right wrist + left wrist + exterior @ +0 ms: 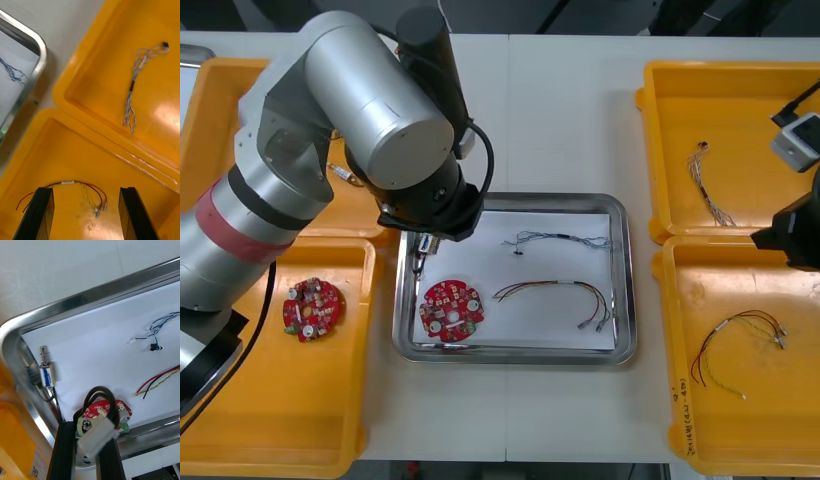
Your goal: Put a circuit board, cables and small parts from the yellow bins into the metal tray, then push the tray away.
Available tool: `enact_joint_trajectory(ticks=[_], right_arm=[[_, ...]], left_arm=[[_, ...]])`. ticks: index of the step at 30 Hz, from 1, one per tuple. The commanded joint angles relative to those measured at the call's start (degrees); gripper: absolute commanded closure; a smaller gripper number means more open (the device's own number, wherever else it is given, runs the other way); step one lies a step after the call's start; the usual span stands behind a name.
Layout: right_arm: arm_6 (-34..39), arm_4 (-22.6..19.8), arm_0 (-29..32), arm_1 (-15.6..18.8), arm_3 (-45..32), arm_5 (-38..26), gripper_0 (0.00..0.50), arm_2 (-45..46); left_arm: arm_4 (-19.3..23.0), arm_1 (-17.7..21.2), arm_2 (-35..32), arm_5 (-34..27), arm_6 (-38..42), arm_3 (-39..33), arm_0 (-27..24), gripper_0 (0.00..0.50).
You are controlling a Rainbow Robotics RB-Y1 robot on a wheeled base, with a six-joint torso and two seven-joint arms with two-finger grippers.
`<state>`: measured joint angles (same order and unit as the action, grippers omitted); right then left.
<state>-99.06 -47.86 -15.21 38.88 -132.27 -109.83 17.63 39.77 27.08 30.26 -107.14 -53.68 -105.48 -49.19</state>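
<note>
Left tool narrow, pinching small metal part wired to white connector, another small metal part just ahead in metal tray. Circuit board, blue-white cable, red-yellow cable in. Right tool wide, idle. Remaining: release, push.

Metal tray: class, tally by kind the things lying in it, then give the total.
Round red circuit boards: 1
Cables: 2, blue and white cable, red and yellow cable
Small metal parts: 1
Total: 4
Not counted: small metal part with black cable held in left gripper.
</note>
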Motion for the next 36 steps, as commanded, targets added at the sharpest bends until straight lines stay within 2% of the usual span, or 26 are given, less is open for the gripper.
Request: enact_joint_trajectory(ticks=[1,10,20,26,36], right_arm=[[4.84,-0.66,4.40,2.42,-1.94,-0.17,0.000,5.40],[13.45,-0.66,10.47,2.42,-1.94,-0.17,0.000,9.97],[22.68,0.31,13.28,1.11,-1.85,-0.17,0.000,11.46],[23.74,2.42,13.89,0.84,-1.24,-0.17,0.000,10.94],[24.00,1.89,13.89,0.75,2.81,-0.17,0.000,10.67]], left_arm=[[0.31,-1.42,3.40,4.49,2.97,3.08,-1.87,0.497],[-0.83,-1.59,8.41,13.27,2.70,9.41,-1.96,0.499],[-1.45,-1.94,9.82,17.32,1.82,13.45,-1.96,0.500],[-2.68,-1.94,10.87,19.16,1.56,14.25,-1.96,0.499],[-2.94,-1.94,11.13,22.24,0.33,16.00,-1.96,0.499]])
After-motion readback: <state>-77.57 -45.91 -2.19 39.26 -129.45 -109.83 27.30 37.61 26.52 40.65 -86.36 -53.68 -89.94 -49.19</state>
